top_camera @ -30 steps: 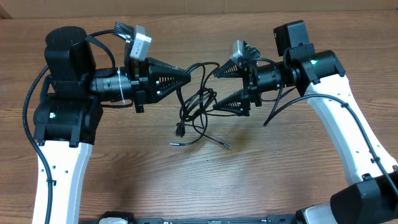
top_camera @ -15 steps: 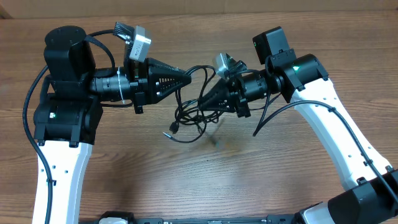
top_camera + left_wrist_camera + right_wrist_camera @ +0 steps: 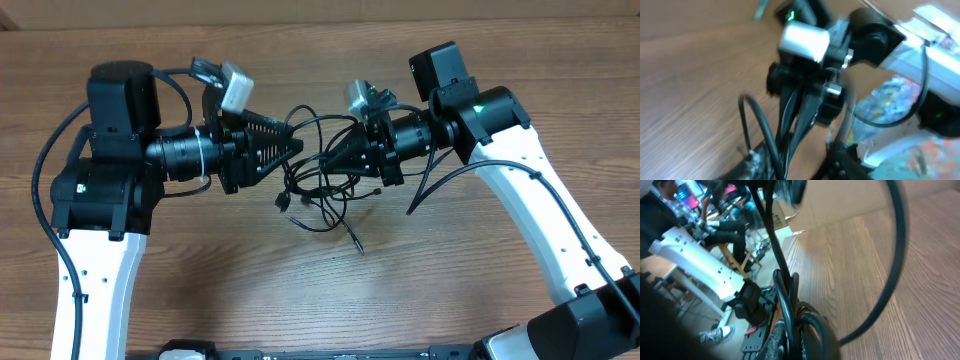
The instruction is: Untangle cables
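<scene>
The cables (image 3: 318, 190) are thin black cords tangled in loops, hanging between my two grippers above the wooden table (image 3: 200, 290). One plug end (image 3: 283, 203) dangles at the left, and a metal-tipped end (image 3: 357, 247) hangs in the air below. My right gripper (image 3: 328, 163) points left and is shut on strands of the bundle. In the right wrist view the cables (image 3: 785, 300) are pinched in the right gripper (image 3: 790, 342). My left gripper (image 3: 298, 147) points right, its fingers apart. In the blurred left wrist view cable strands (image 3: 771, 145) run through the left gripper (image 3: 800, 160) next to one finger.
Thick black arm cables loop beside each arm, one by the left arm (image 3: 45, 170) and one under the right arm (image 3: 450, 175). The two gripper tips are very close together over the table's middle. Bare wood lies in front of them.
The right gripper, open a second ago, moved left and shut on the cables. The left gripper has opened and shifted slightly down. A metal-tipped end has dropped lower.
</scene>
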### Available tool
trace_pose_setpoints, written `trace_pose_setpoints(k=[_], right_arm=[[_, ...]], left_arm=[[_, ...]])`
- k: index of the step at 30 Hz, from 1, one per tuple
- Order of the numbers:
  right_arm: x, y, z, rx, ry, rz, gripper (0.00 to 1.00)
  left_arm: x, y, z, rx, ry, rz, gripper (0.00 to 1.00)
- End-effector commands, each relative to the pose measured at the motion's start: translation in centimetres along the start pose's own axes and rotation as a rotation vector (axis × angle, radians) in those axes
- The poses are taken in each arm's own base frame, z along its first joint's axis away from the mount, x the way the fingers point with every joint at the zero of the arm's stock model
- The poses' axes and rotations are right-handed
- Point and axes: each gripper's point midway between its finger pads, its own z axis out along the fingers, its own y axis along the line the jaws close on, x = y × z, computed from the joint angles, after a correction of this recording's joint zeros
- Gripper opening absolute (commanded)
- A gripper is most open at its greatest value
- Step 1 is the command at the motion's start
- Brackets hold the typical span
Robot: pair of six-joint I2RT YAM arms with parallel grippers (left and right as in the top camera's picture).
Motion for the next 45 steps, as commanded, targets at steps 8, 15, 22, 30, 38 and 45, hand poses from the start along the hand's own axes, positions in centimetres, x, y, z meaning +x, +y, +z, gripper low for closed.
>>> trace_pose_setpoints(k=[8,15,22,30,38,45], right_arm=[[-0.8,-1.6,-1.0,0.055,-0.029,0.208,0.04],[-0.8,-1.1,-0.4,0.037,-0.021,0.241,0.04],[-0.7,-0.2,0.7,0.006,-0.003,0.252,0.04],[-0.9,-0.1,1.1,-0.001,-0.003,0.359,0.04],[-1.2,-0.3,1.1,0.002,-0.010,0.459,0.04],[0.1,-1.2,1.0,0.075,0.032,0.503,0.04]], left_arm=[[2.8,0.4,-0.7,-0.075,0.103,0.225,0.49],[2.8,1.4,-0.7,-0.119,0.114,0.232,0.46],[3.0,3.2,-0.5,-0.180,0.143,0.220,0.47],[3.0,3.6,0.9,-0.243,0.187,0.300,0.68],[2.5,5.8,2.0,-0.502,0.235,0.317,0.70],[1.4,5.8,2.2,-0.504,0.183,0.299,0.69]])
